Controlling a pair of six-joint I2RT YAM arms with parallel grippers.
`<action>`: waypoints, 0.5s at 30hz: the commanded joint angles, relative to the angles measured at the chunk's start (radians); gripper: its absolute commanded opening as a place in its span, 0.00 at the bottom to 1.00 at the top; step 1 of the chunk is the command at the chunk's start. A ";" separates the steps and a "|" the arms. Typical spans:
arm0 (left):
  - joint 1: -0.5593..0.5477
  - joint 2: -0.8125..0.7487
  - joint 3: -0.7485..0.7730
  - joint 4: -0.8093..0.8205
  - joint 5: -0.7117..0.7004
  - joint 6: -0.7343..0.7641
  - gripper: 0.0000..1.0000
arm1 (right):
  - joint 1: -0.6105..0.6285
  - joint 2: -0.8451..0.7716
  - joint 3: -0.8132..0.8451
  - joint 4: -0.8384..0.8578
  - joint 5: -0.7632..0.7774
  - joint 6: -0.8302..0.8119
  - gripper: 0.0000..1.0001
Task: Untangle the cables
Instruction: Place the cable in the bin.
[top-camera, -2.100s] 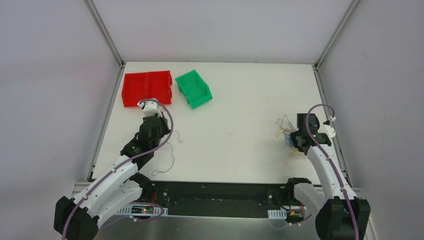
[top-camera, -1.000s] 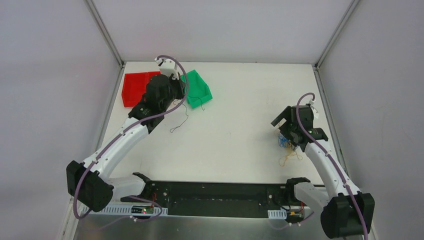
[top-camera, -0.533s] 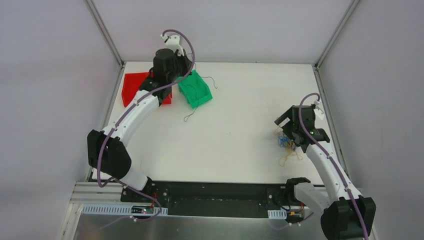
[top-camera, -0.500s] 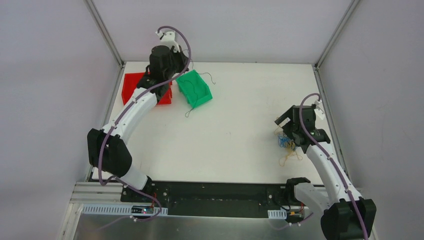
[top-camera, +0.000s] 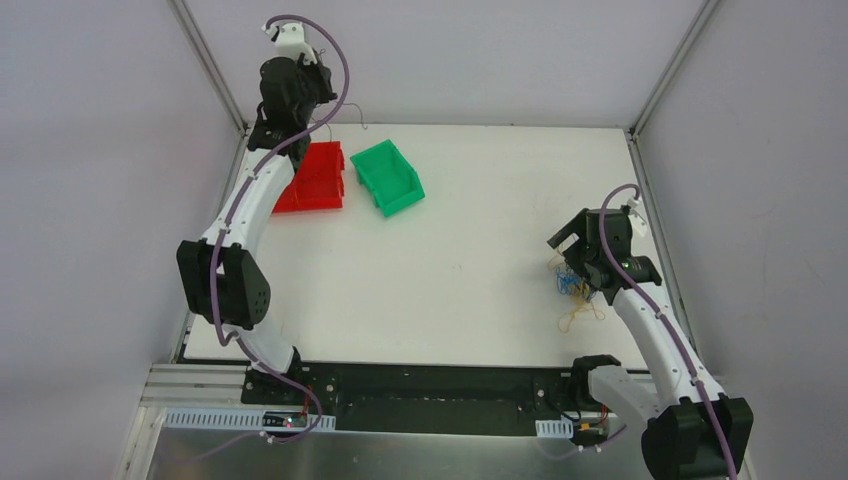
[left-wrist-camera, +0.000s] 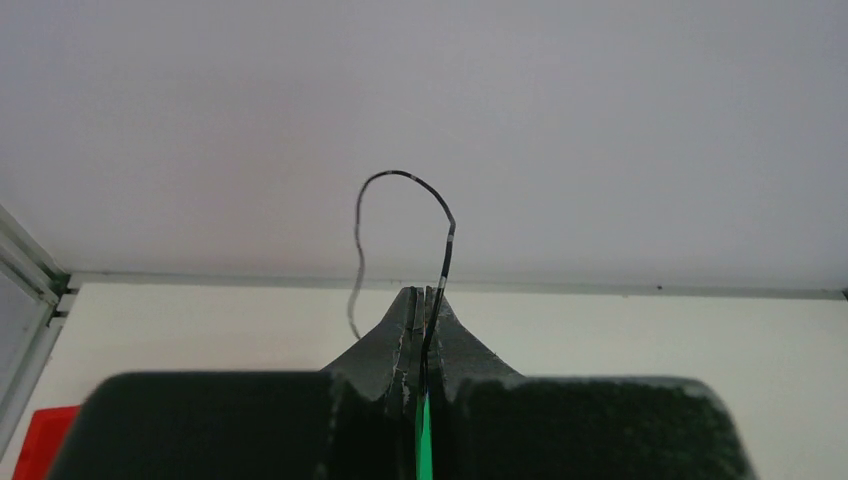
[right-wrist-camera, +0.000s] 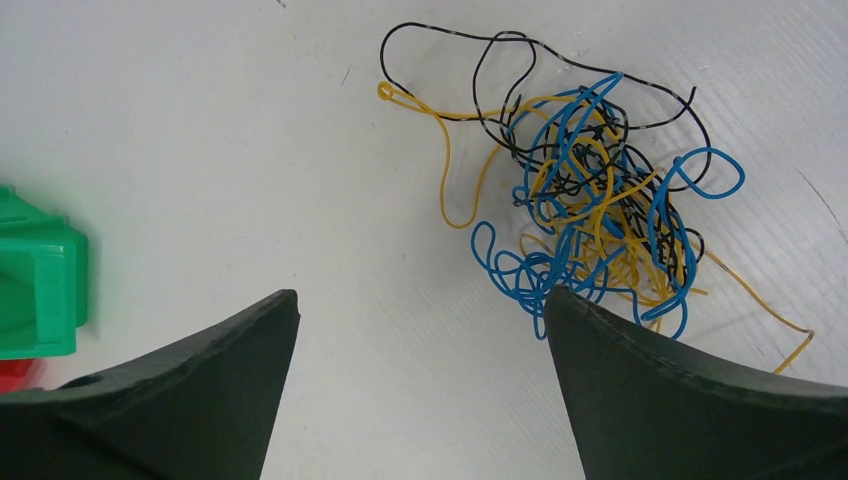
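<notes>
**One strand pinched high at the left, the knot lying before open jaws at the right**

The left claw is pressed together on a single dark cable. The strand rises from between the tips, arches over and hangs down just left of them. In the top view this claw is raised near the far left corner, beyond the red bin and the green bin. From there the strand is almost too thin to trace.

The right claw stands wide apart and holds nothing. The clump of cables, blue, yellow-orange and black, lies on the worktop ahead of it. It sits off toward the right finger, with blue loops just beside that fingertip.

Inside the knot the single strands cannot be followed. One yellow end is cut off behind the right finger. A green sliver shows low in the slit of the left claw, and what it is cannot be told.

The worktop is plain white with faint scuffs. Pale walls on metal framing close it in.
</notes>
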 joint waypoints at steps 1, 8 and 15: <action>0.044 0.088 0.078 0.114 0.005 0.054 0.00 | 0.001 0.006 0.061 -0.016 -0.016 -0.014 0.96; 0.104 0.189 0.121 0.156 0.050 0.011 0.00 | 0.001 -0.026 0.084 -0.058 -0.021 -0.028 0.96; 0.116 0.228 -0.032 0.339 0.003 -0.003 0.00 | 0.000 -0.070 0.051 -0.065 -0.037 -0.027 0.96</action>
